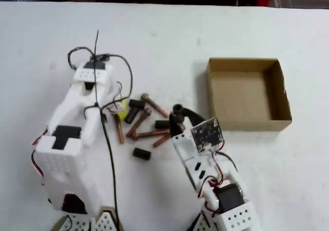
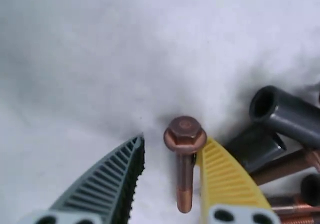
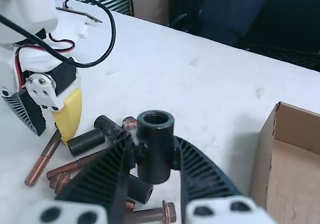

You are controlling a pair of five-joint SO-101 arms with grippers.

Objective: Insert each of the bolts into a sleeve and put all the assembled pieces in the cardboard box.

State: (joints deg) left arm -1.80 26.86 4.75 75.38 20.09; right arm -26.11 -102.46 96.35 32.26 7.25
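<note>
On the table, left of the empty cardboard box [image 1: 241, 94], your left gripper [image 2: 172, 143] is sitting open astride a bolt [image 2: 185, 134], its shaft running back between the fingers. Your right gripper [image 3: 154, 156] is clamping a sleeve [image 3: 155, 144] upright, bore up. I'm counting five bolts, five sleeves.

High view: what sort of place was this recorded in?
Probably a robotics lab or workshop bench: two small robot arms on a white table, with loose bolts, sleeves and a cardboard box.
</note>
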